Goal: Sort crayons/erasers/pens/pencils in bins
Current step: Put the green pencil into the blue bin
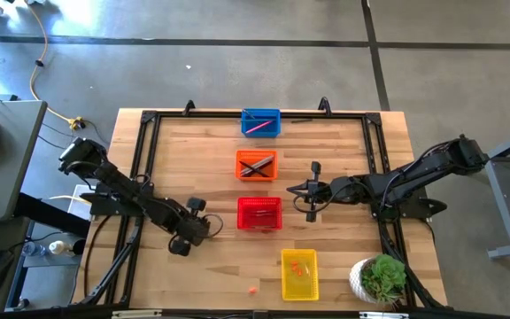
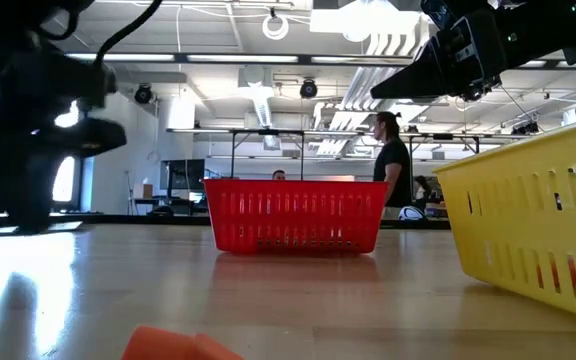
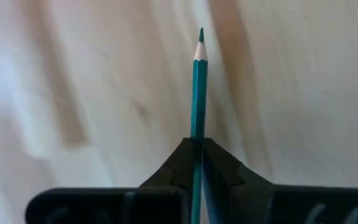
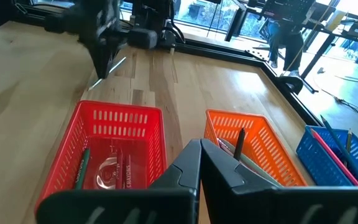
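Four mesh bins stand in a row down the table's middle: blue (image 1: 260, 122) farthest, then orange (image 1: 257, 165), red (image 1: 259, 213) and yellow (image 1: 298, 273) nearest. My left gripper (image 1: 181, 243) is left of the red bin, shut on a teal pencil (image 3: 198, 87). My right gripper (image 1: 312, 190) is shut and empty, right of the orange and red bins; in its wrist view (image 4: 199, 158) it looks over both. A small orange-red eraser (image 1: 253, 289) lies on the table left of the yellow bin, and shows close up in the low view (image 2: 178, 345). My left gripper pinches the teal pencil's shaft (image 3: 197, 134) between its two fingers. The pencil lies across the fingertips, its sharpened tip (image 3: 200, 36) pointing out to one side. In the right wrist view the pencil (image 4: 107, 73) sticks out on both sides of the gripper, just over the table.
The blue bin holds a pink stick, the orange bin dark pens, the red bin green and red sticks, the yellow bin orange-red bits. A potted plant (image 1: 381, 279) stands at the near right corner. A black frame (image 1: 140, 159) runs around the table. A person (image 2: 393, 165) stands in the room behind.
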`<state>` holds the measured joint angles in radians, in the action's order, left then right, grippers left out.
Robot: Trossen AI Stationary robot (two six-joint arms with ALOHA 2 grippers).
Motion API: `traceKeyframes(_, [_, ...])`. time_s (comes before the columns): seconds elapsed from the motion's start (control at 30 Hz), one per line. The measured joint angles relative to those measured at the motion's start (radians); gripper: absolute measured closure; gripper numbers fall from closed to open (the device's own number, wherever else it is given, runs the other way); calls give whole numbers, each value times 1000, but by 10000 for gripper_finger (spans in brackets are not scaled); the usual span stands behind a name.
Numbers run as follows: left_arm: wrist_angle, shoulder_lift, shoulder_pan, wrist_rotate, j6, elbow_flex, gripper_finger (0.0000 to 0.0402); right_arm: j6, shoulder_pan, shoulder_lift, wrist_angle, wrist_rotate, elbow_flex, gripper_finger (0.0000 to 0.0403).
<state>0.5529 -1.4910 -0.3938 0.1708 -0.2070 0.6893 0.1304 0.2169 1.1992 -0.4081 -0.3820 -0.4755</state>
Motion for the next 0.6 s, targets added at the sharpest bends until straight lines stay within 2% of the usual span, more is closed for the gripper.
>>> traceKeyframes(0.43, [-9,154,19,57,-9,4,401,-3,0,0,-1,0,0,403])
traceKeyframes(0.6, [-66,168,25,74,1,4,401,-25,0,0,-3,18,0,403])
